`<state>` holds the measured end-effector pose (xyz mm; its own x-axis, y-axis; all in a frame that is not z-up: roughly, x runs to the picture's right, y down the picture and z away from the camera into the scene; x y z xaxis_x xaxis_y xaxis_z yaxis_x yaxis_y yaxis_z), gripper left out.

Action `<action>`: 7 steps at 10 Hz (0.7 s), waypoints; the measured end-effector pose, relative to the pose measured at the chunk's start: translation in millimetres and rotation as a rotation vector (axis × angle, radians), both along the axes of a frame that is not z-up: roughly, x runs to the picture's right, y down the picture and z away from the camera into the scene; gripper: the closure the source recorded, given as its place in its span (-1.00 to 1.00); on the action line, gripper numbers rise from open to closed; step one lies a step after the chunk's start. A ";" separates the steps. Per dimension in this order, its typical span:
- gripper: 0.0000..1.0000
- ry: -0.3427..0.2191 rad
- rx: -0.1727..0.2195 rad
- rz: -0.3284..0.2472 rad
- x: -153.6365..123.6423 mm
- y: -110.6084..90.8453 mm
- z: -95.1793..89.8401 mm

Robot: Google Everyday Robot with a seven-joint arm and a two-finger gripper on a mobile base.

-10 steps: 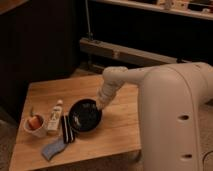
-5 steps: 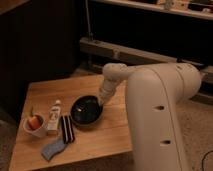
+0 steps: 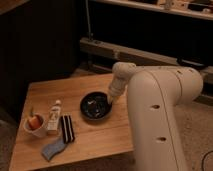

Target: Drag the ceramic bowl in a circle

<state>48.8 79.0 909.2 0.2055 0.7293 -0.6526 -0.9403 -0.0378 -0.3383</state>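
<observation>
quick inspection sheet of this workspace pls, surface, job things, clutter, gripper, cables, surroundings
surface: wooden table, low, light top
job's things: black bowl near the table's middle, upright, empty
clutter: pale cup with orange contents at the left edge; white tube beside it; dark ridged block right of the tube; blue cloth at the front left
gripper: gripper at the bowl's right rim, reaching down from the white arm
cables: one thin cable on the floor at bottom right
surroundings: dark shelving behind, speckled floor
</observation>
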 end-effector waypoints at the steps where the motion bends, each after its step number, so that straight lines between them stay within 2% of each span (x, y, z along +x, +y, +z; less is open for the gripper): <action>1: 0.73 0.021 -0.006 0.012 11.5 1.7 -0.4; 5: 0.73 0.125 -0.044 0.047 73.4 26.1 -11.8; 7: 0.73 0.161 -0.043 0.049 100.2 38.3 -28.6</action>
<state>149.0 117.3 880.6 0.0606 0.7065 -0.7051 -0.9788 -0.0963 -0.1807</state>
